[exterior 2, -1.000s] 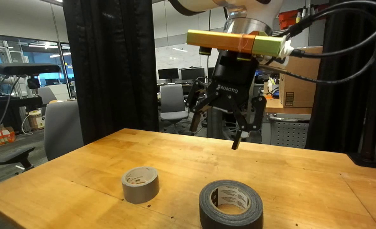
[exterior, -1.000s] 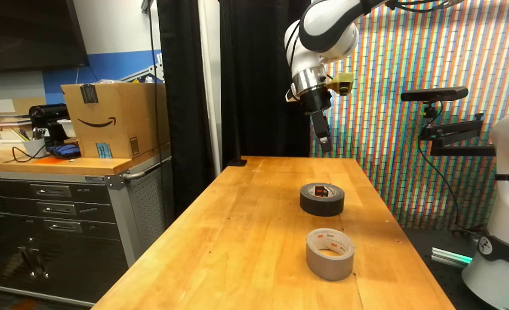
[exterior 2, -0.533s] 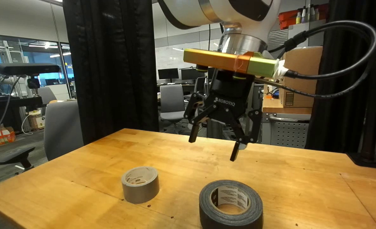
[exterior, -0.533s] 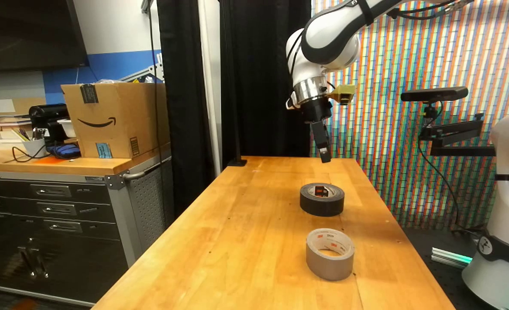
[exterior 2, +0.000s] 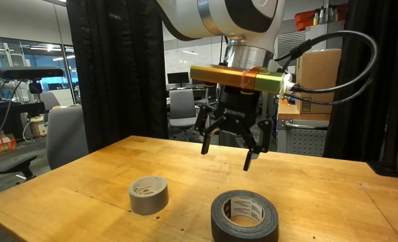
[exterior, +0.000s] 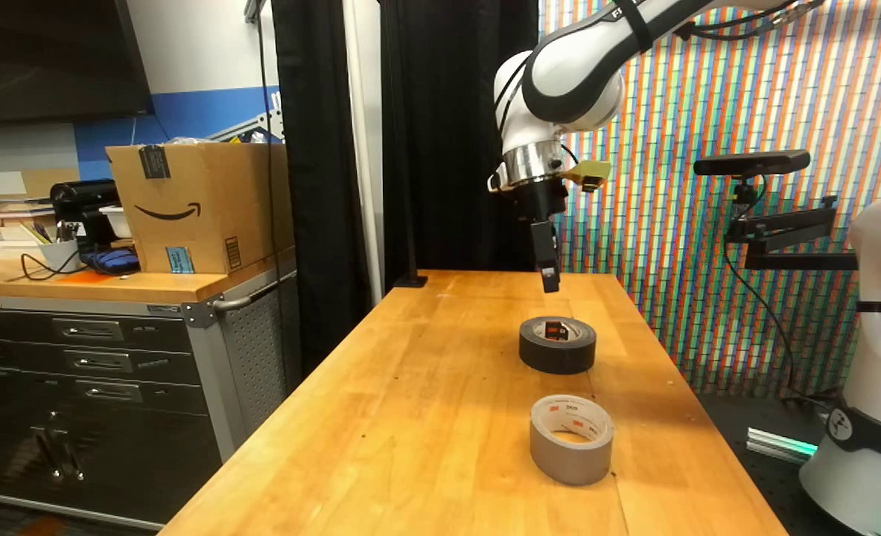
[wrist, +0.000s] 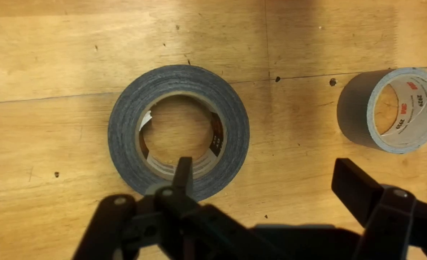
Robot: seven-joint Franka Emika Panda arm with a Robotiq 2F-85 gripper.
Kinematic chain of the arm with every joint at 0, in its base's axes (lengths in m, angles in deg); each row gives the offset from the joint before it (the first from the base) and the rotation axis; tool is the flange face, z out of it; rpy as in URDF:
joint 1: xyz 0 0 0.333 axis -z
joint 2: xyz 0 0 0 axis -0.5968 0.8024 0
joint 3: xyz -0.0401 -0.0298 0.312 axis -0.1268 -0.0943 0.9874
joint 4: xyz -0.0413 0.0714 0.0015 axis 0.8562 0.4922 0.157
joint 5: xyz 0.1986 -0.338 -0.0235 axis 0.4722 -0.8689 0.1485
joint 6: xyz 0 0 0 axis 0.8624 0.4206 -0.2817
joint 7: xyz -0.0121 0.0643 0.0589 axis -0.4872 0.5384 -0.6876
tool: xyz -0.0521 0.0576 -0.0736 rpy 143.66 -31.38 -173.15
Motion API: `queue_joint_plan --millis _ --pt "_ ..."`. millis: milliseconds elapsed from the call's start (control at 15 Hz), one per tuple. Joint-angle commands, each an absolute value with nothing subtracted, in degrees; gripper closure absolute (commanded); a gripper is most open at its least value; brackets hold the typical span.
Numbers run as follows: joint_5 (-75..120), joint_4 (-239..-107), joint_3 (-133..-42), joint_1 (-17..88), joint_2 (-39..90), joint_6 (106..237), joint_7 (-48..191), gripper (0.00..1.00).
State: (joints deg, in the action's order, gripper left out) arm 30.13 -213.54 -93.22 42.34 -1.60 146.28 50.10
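Wooden tabletop [exterior 2: 94, 168], black curtain [exterior 2: 118, 67] behind — above hangs the gripper [exterior 2: 225, 160], jaws spread wide. Below and apart from it, the black tape roll [exterior: 557, 356] lies on the tabletop — nearer it than the gray tape roll [exterior 2: 150, 204].

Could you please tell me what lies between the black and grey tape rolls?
Only wooden tabletop with dark marks separates the black roll from the grey roll in the wrist view.
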Motion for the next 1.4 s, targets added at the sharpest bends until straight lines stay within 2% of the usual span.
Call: queue_joint_plan --millis 0,1333 --pt "29.12 -216.01 -92.60 42.59 -2.15 149.53 50.55 0.00" --pt "28.57 -216.06 -91.28 42.34 6.26 152.51 50.46 0.00"
